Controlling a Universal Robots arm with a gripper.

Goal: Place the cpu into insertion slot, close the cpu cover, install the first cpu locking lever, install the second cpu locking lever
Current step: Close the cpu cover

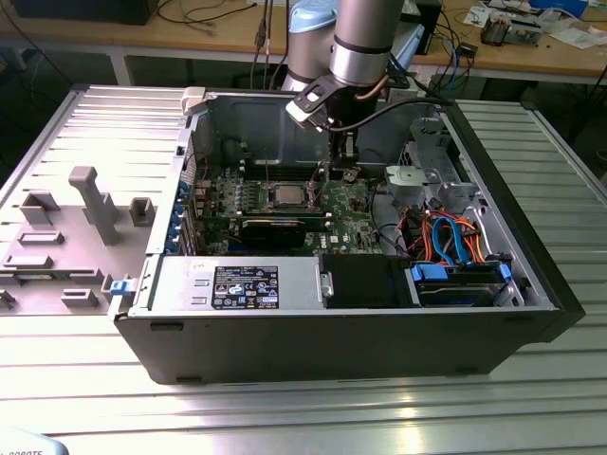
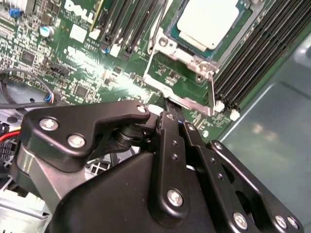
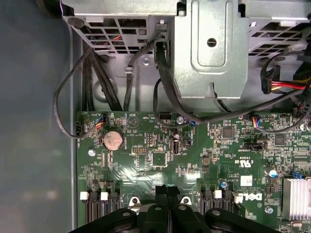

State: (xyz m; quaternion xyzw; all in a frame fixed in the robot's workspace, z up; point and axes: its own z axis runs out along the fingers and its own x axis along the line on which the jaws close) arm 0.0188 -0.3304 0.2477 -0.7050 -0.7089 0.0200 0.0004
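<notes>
Reaches down into the open computer case (image 1: 332, 341) with the gripper (image 1: 343, 169) (image 2: 167, 106) (image 3: 167, 191), low over the motherboard (image 2: 73, 73) on its side toward the metal drive cage (image 1: 422, 175). Holds the fingers (image 2: 170, 131) pressed narrowly together, tips touching the free edge of the cpu cover (image 2: 189, 103), perhaps nipping it. Shows that cover raised and tilted off the insertion slot (image 2: 163, 42). Has the cpu (image 2: 209, 22) (image 1: 287, 196) lying flat in that slot, between two banks of memory slots (image 2: 262, 48)
</notes>
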